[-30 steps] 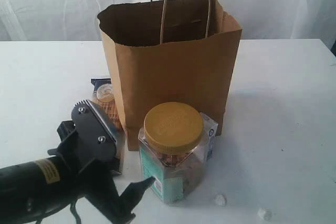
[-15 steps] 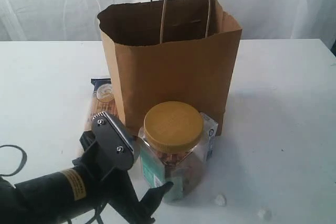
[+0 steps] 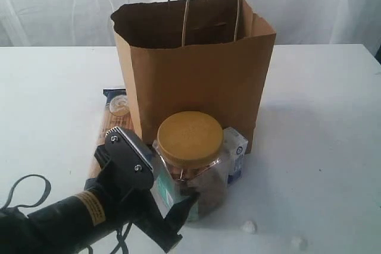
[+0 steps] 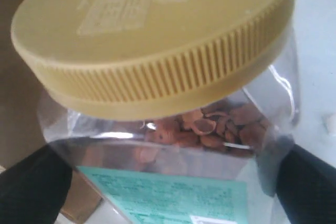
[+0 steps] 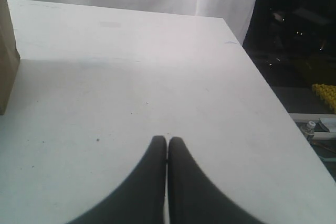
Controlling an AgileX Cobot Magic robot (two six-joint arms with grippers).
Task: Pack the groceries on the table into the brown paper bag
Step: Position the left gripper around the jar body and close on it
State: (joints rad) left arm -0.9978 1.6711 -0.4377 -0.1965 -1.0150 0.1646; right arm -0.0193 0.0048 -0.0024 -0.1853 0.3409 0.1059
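The yellow-lidded clear jar (image 3: 190,138) of brown pieces leans on the white table (image 3: 321,117), right in front of the brown paper bag (image 3: 202,75). My left gripper (image 3: 161,185) is open around the jar's body, one black finger (image 4: 31,187) on each side below the lid (image 4: 157,30). The spaghetti packet (image 3: 113,117) lies left of the bag. Just right of the jar stands a small white-blue carton (image 3: 236,150). My right gripper (image 5: 167,141) is shut and empty over bare table. The bottle, tin can and pouch are out of view.
Two tiny white lumps (image 3: 249,226) (image 3: 299,242) lie near the front right. The bag stands open, handles (image 3: 211,4) up. In the right wrist view the bag's corner (image 5: 6,77) shows at one side and the table edge (image 5: 262,93) at the other.
My left gripper has moved right and is open around the jar. The jar has tipped to the left and shifted slightly toward the bag.
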